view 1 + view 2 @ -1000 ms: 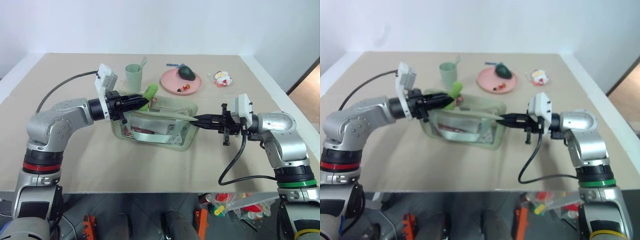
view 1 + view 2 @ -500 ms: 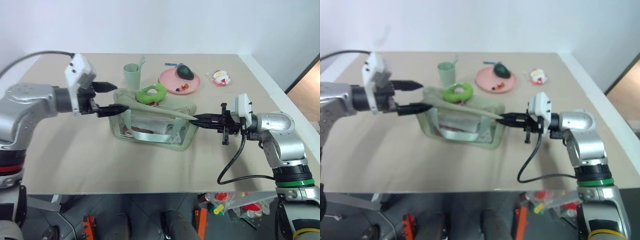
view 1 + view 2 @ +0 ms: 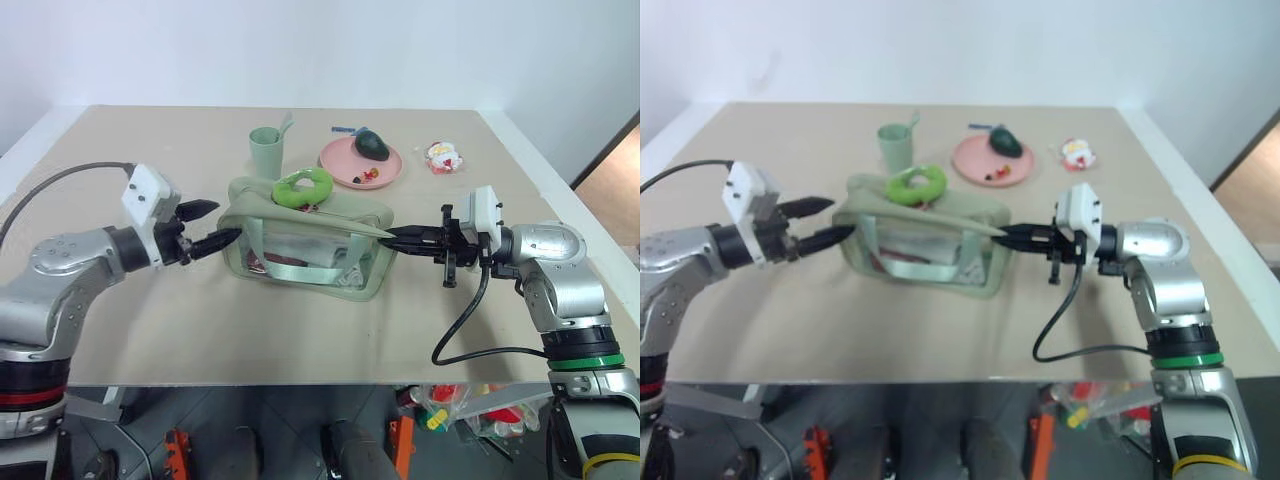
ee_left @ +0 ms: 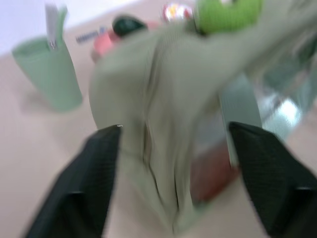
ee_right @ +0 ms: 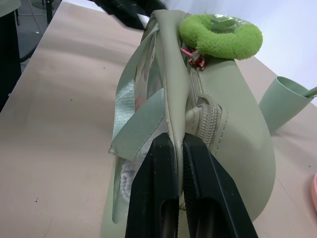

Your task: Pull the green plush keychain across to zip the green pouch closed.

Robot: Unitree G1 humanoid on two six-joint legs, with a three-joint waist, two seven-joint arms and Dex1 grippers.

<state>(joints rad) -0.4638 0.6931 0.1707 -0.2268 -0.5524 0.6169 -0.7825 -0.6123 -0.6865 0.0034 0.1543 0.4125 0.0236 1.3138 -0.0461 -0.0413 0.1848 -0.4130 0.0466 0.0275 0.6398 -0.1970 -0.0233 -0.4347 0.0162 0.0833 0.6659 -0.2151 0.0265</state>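
- Since one second ago, the left gripper (image 3: 222, 226) has let go of the green plush keychain (image 3: 303, 187) and pulled back to the pouch's left end. The green pouch (image 3: 310, 240) and the right gripper (image 3: 392, 239) have stayed where they were.
- From the head views: the pouch sits in the middle of the table (image 3: 180, 330), with its long side running left to right. The keychain lies curled in a ring on top of the pouch, near the middle of the back edge.
- Behind the pouch stand a pale green cup (image 3: 265, 150) and a pink plate (image 3: 361, 163) with a dark green avocado toy (image 3: 373, 145) on it. A small red and white toy (image 3: 443, 157) lies further right. None of them touch the pouch.
- Left gripper: its two fingers are spread apart with nothing between them, tips just beside the pouch's left end.
- Left wrist view: the two black fingers (image 4: 84, 186) stand wide on either side of the pouch end. The cup is behind.
- Right wrist view: the right gripper's fingers (image 5: 157, 188) are pressed together on a flap of pouch fabric at the end of the zipper (image 5: 208, 119). The keychain sits at the far end of the zipper.
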